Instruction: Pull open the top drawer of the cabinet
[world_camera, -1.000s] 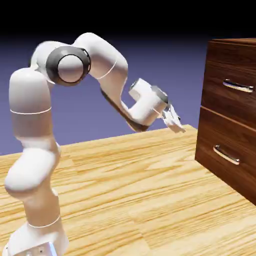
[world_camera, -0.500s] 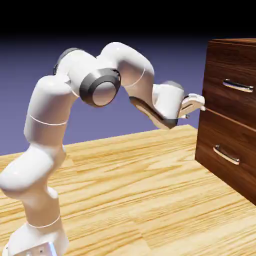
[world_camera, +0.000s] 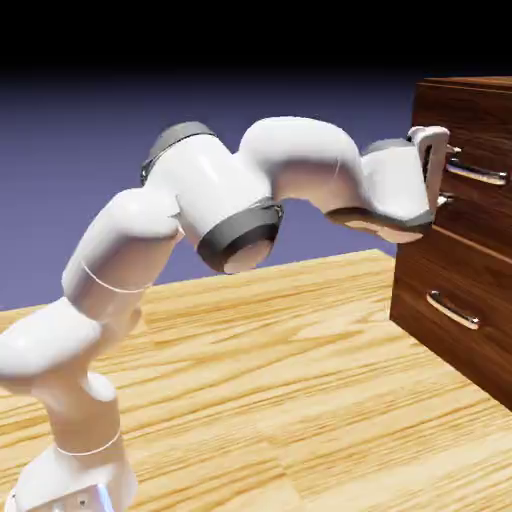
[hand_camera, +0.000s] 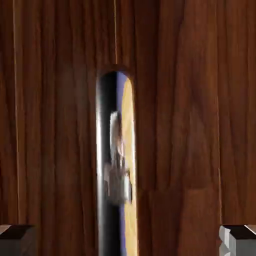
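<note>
The white robot arm (world_camera: 300, 160) is stretched out to the cabinet (world_camera: 425, 270), its wrist turned so that the claw (world_camera: 452, 175) points at the upper front. The claw is wide apart and holds nothing: in the hand view one grey fingertip (hand_camera: 17, 240) shows at the bottom left and the other at the bottom right, with a broad stretch of wood between them. The top drawer (world_camera: 480, 215) sits above the lower drawer (world_camera: 455, 350) and looks closed to me. Its silver bar handle (world_camera: 476, 173) is right by the claw in the exterior view; seen from the hand, it runs up the picture between the two tips, somewhat nearer the left one, and neither touches it there.

I'd say the approach is nearly done and the grasp is yet to be made. What's wanted next is a small push forward, if the tips don't already reach past the bar, then closing them from above and below it. Centring on the bar first would help, or one tip may meet it early and nudge it. Once the grip is firm, the arm should draw straight back from the cabinet.
</note>
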